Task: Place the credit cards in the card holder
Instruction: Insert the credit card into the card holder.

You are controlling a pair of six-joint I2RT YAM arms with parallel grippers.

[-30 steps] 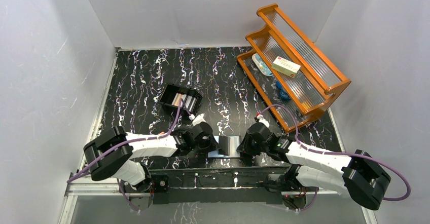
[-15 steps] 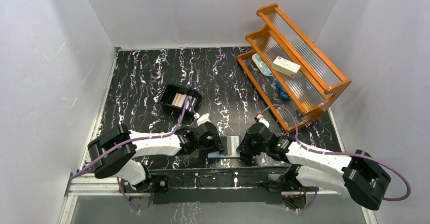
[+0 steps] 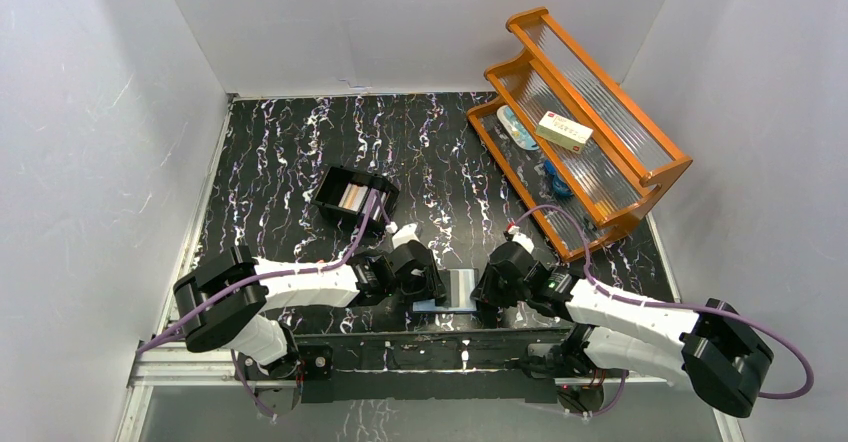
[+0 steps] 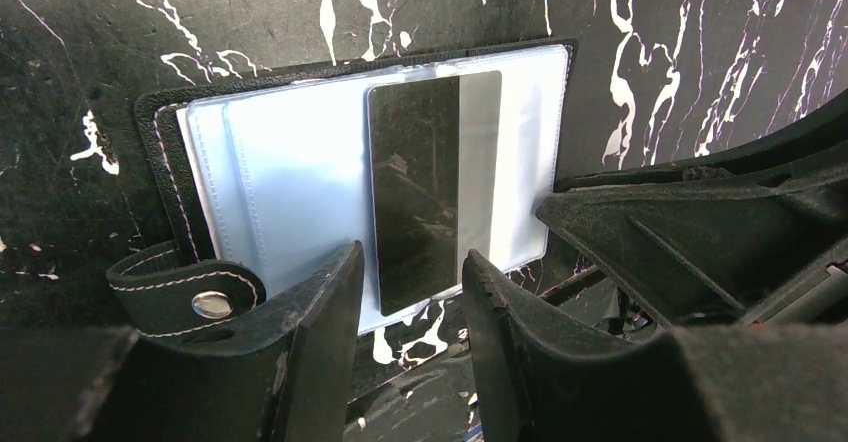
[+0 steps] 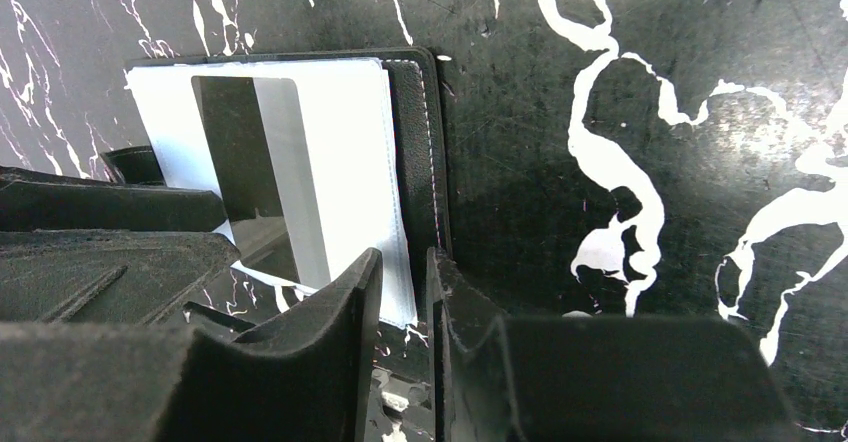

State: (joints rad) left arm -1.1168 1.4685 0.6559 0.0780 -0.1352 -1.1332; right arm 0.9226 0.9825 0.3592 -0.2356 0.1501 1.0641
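The black card holder (image 4: 290, 162) lies open on the table, its pale blue sleeves up and its snap tab (image 4: 190, 297) at the near left. A shiny silver-grey credit card (image 4: 430, 187) lies lengthwise in its sleeves, near end not sticking out. My left gripper (image 4: 410, 272) is open, with its fingers either side of that near end and not touching it. My right gripper (image 5: 403, 272) is nearly closed on the holder's right edge (image 5: 415, 142). In the top view the holder (image 3: 432, 305) and card (image 3: 460, 288) sit between both grippers. More cards stand in a black box (image 3: 355, 194).
An orange wooden rack (image 3: 580, 132) stands at the back right with a cream-and-red carton (image 3: 563, 131) on a shelf. The black box stands behind the left arm. The table's near edge and the arm bases are just below the holder.
My left gripper has moved slightly right, over the holder. Less of the silver card shows from above. The right arm has hardly moved.
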